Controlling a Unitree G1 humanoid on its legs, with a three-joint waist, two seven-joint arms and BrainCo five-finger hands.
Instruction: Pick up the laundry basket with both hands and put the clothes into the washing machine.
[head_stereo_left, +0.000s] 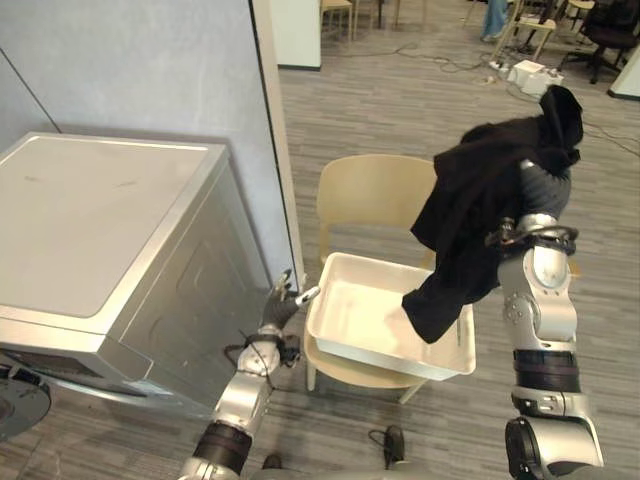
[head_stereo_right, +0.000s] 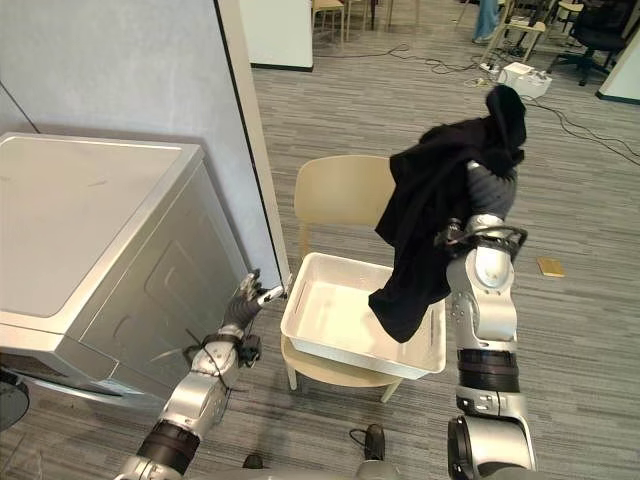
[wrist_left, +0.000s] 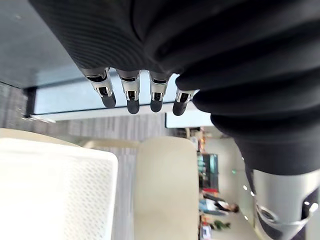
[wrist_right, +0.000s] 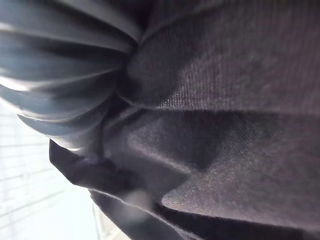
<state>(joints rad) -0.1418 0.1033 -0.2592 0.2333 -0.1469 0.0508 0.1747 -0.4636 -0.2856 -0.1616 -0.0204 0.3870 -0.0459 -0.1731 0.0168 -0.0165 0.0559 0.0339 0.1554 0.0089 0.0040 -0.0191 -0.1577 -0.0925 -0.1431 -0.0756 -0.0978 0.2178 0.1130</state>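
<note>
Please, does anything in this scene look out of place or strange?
Yes. The black garment is gripped in the raised right hand instead of lying in the white basket; its lower end hangs down over the basket, which sits on a chair. The left hand is open beside the basket's rim.

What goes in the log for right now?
left robot hand: open, beside basket rim | black garment: held in raised right hand, above basket | basket: on chair

Basket (head_stereo_left: 385, 355) on chair (head_stereo_left: 370, 195); washing machine (head_stereo_left: 90, 220) left (garment (head_stereo_left: 480, 210) seemingly dangles above).
</note>
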